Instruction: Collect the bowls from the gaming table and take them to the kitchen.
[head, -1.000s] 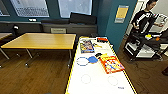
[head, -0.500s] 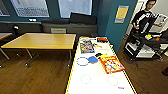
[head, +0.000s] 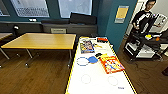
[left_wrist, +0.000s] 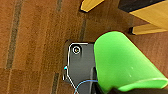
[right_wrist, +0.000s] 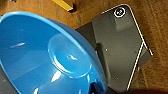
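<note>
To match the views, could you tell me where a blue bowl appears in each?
Head view: blue bowl mid gaming table, beside a clear ring plate.
Left wrist view: a green cup instead, close up.
Right wrist view: another blue bowl, close up.
Shared landmark: the brown wooden floor.

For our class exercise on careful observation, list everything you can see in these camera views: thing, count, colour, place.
gaming table: one, white top with yellow rim, foreground of head view.
blue bowl: one, bright blue, mid-table beside a clear ring-like plate.
game boxes: two, one red-orange, one multicoloured, on the table.
wooden tables: two, tan, left of the gaming table.
cart: one, dark, far right.
person: one, behind the cart.
second blue bowl: one, bright blue, close up in right wrist view.
green cup: one, bright green, close up in left wrist view.
</note>
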